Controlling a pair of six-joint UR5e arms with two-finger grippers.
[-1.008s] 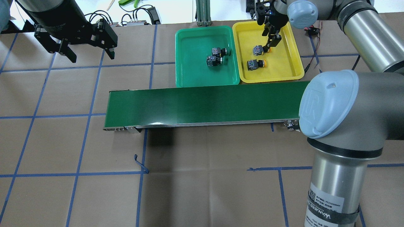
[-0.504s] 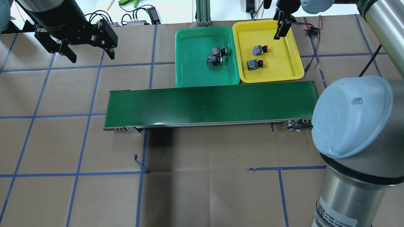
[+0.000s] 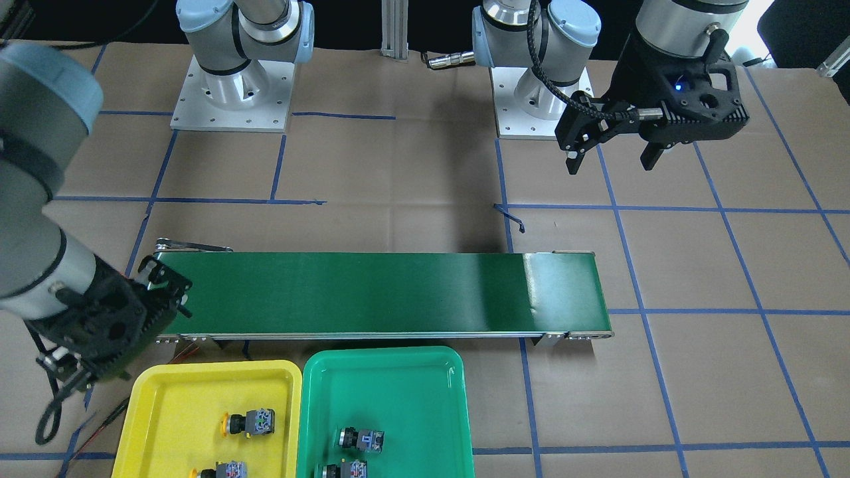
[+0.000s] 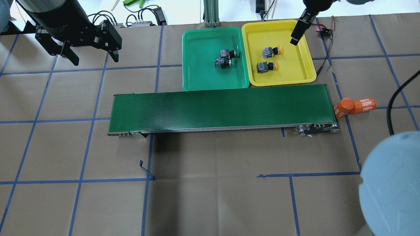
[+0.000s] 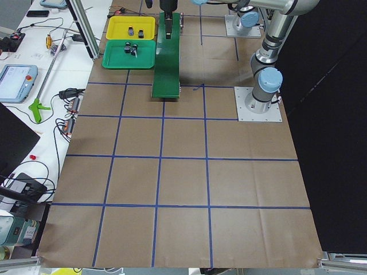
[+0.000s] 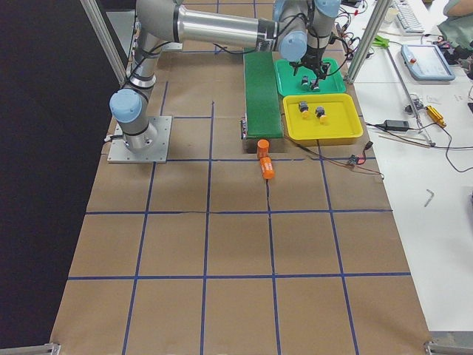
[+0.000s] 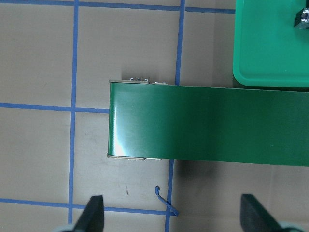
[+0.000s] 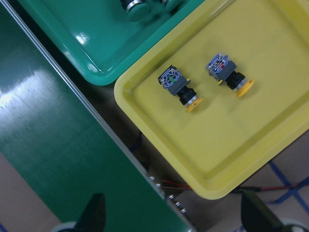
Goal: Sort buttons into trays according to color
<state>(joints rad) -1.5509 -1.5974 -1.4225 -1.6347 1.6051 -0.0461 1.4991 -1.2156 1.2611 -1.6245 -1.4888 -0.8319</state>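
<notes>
My right tool (image 8: pixel 176 220) is released. Its two fingers (image 8: pixel 96 215) are spread wide with nothing between them, and it hangs above the yellow tray (image 8: pixel 270 121). Below and ahead of it, both yellow buttons (image 8: pixel 179 88) lie on their sides on the tray floor, near each other but apart, clear of the tool. Further ahead and off to one side sits the green tray (image 4: pixel 200 65), edge to edge with the yellow one. The two green buttons (image 4: pixel 228 53) lie close together inside it; I cannot tell whether they touch. The conveyor belt (image 4: pixel 216 108) lies to this tool's side, running alongside both trays.

My left tool (image 4: pixel 95 58) is also released and empty, hovering over the counter (image 4: pixel 65 147), well apart from both trays. One end of the belt lies ahead of it. Two orange cylinders (image 4: pixel 361 106) lie on the counter by the belt's other end.
</notes>
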